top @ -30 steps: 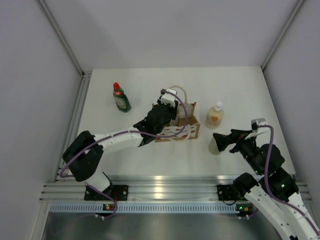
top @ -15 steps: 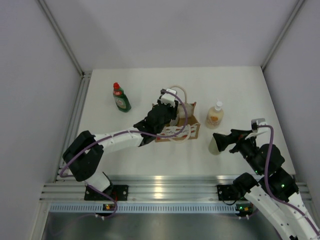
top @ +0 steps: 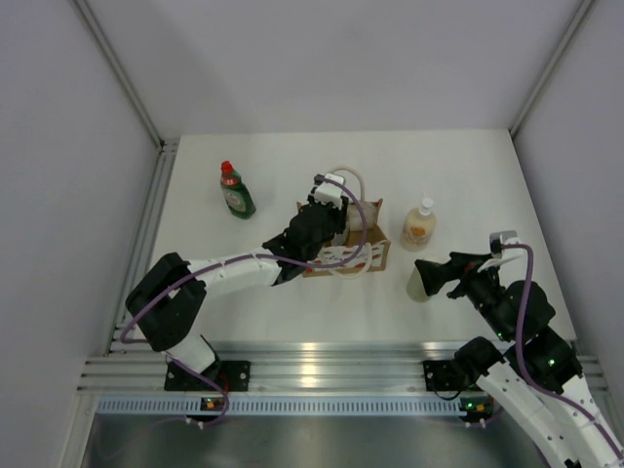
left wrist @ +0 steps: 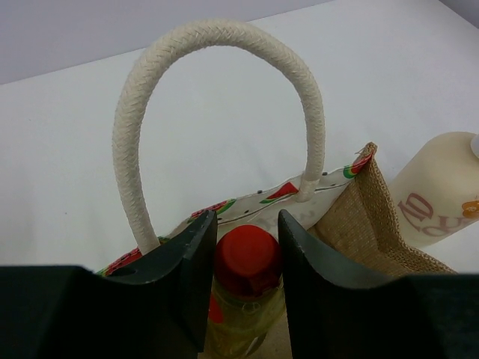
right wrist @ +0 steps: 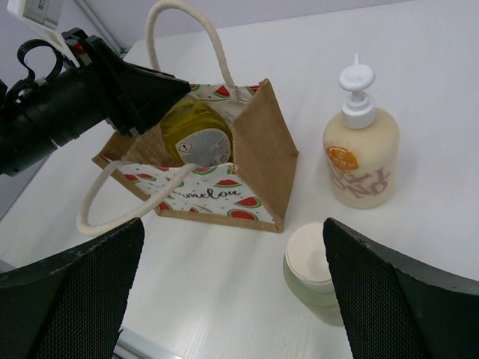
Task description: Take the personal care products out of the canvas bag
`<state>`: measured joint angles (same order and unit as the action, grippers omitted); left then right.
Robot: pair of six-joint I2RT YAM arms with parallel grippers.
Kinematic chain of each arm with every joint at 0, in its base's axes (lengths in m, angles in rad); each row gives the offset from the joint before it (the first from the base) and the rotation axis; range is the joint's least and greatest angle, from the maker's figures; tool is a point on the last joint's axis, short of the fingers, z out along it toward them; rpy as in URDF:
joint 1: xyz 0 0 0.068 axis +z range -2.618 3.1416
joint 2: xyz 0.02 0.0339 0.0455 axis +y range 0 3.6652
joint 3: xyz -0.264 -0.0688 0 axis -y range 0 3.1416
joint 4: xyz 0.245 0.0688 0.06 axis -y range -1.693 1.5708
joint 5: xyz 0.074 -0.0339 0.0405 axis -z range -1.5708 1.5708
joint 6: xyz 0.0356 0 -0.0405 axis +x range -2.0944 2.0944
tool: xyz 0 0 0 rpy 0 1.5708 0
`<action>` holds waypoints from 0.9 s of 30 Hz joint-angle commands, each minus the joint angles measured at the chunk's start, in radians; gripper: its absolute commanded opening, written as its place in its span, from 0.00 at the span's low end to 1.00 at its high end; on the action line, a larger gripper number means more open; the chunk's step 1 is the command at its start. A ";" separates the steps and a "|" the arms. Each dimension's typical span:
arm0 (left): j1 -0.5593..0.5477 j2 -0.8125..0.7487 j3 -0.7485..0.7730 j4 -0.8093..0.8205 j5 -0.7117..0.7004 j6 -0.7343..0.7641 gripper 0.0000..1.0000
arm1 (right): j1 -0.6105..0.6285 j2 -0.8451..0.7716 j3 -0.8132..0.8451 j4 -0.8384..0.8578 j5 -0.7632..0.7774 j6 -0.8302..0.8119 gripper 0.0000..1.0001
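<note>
The canvas bag (top: 363, 256) stands mid-table, also in the left wrist view (left wrist: 368, 218) and the right wrist view (right wrist: 263, 153). My left gripper (top: 331, 229) reaches into it, and its jaws (left wrist: 247, 228) press both sides of the red cap of the yellow bottle (left wrist: 248, 258), which stands inside the bag (right wrist: 196, 134). The cream pump bottle (top: 419, 226) stands right of the bag. The pale green bottle (top: 419, 285) with a white cap (right wrist: 313, 258) stands on the table under my right gripper (top: 436, 273), which is wide open and empty. The dark green bottle (top: 236, 195) stands at the back left.
A cream loop handle (left wrist: 217, 97) arches over my left gripper, and the other handle (right wrist: 112, 213) juts out above the table from the front rim of the bag. White walls enclose the table on three sides. A metal rail (top: 312, 366) runs along the near edge.
</note>
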<state>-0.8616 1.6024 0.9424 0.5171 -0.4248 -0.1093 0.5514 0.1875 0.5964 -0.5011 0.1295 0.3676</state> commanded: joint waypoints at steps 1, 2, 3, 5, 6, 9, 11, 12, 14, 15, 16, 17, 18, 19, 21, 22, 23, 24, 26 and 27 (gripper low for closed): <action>0.003 0.005 0.009 0.069 -0.008 -0.007 0.42 | -0.008 0.003 -0.003 0.024 -0.007 -0.006 0.99; 0.003 0.007 0.009 0.069 -0.008 -0.009 0.42 | -0.010 0.001 -0.003 0.022 -0.008 -0.006 1.00; 0.003 0.007 0.006 0.070 -0.008 -0.009 0.41 | -0.010 0.001 -0.003 0.022 -0.007 -0.007 0.99; 0.003 0.004 0.003 0.073 -0.008 -0.009 0.31 | -0.010 0.000 -0.003 0.022 -0.008 -0.006 0.99; 0.003 0.004 0.002 0.075 -0.009 -0.010 0.18 | -0.008 0.000 -0.003 0.022 -0.008 -0.006 1.00; 0.003 -0.007 0.009 0.069 -0.012 -0.013 0.00 | -0.008 -0.002 -0.004 0.024 -0.008 -0.006 1.00; 0.003 -0.019 0.013 0.066 -0.012 -0.015 0.00 | -0.008 0.000 -0.004 0.022 -0.007 -0.006 0.99; 0.003 -0.035 0.016 0.063 -0.011 -0.016 0.00 | -0.010 0.000 -0.004 0.022 -0.007 -0.006 0.99; 0.003 -0.051 0.029 0.055 0.000 -0.012 0.00 | -0.008 0.000 -0.004 0.022 -0.005 -0.004 1.00; 0.001 -0.068 0.036 0.051 0.003 -0.010 0.00 | -0.008 -0.002 -0.004 0.024 -0.007 -0.004 1.00; 0.001 -0.076 0.048 0.043 0.006 -0.007 0.00 | -0.010 0.000 -0.006 0.024 -0.005 -0.004 1.00; 0.001 -0.082 0.055 0.041 0.021 -0.001 0.00 | -0.008 0.000 -0.006 0.024 -0.005 -0.004 0.99; 0.001 -0.088 0.059 0.040 0.024 0.003 0.00 | -0.010 0.000 -0.006 0.026 -0.004 -0.004 0.99; 0.001 -0.100 0.067 0.038 0.024 0.005 0.00 | -0.010 -0.002 -0.006 0.026 -0.004 -0.004 0.99; 0.001 -0.110 0.094 0.014 0.037 0.013 0.00 | -0.010 -0.003 -0.006 0.024 -0.002 -0.006 0.99; 0.001 -0.117 0.105 0.003 0.041 0.017 0.00 | -0.010 -0.003 -0.007 0.024 -0.002 -0.004 0.99; 0.001 -0.119 0.125 -0.017 0.044 0.020 0.00 | -0.010 -0.003 -0.007 0.024 0.001 -0.004 0.99; 0.001 -0.125 0.133 -0.028 0.047 0.020 0.00 | -0.008 -0.005 -0.007 0.024 -0.001 -0.002 1.00; 0.001 -0.142 0.153 -0.051 0.054 0.023 0.00 | -0.008 -0.008 -0.007 0.024 0.004 -0.002 1.00; 0.001 -0.150 0.157 -0.057 0.054 0.025 0.00 | -0.010 -0.010 -0.007 0.024 0.005 -0.002 0.99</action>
<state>-0.8616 1.5669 1.0031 0.3618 -0.3843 -0.1005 0.5514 0.1875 0.5957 -0.5014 0.1299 0.3676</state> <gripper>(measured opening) 0.405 0.993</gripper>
